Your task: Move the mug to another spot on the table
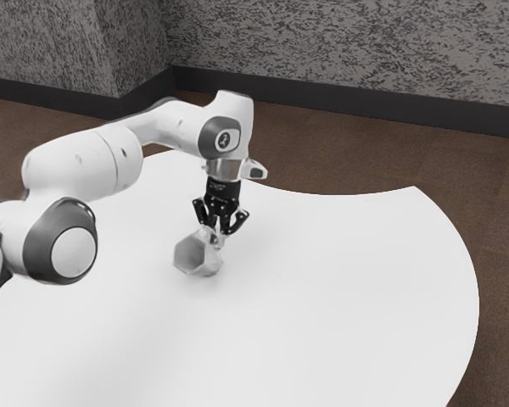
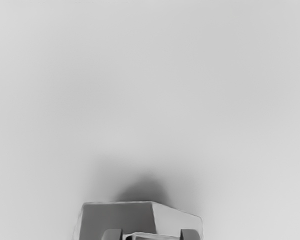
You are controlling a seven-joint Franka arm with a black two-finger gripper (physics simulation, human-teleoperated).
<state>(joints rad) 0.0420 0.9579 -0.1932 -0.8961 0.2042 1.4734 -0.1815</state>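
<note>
The mug (image 1: pixel 195 256) is partly covered where the gripper (image 1: pixel 215 237) meets it, so which part is gripped, handle or wall, is hard to make out. In the wrist view the mug (image 2: pixel 135 217) is cut off at the frame's edge, and only the two dark fingertips (image 2: pixel 112 234) show, with a pale piece of the mug between them. The fingers stand close together and pinch that piece from both sides, so the gripper has hold of the mug. Whether the mug's base touches the table (image 1: pixel 348 288) I cannot tell; a soft shadow lies just beneath it. The mug is tilted well off upright, its long axis leaning, its mouth facing the exterior view's left and slightly toward the camera. It sits over the table's left half in the exterior view, under the arm (image 1: pixel 110 161), well apart from the curved right edge.
</note>
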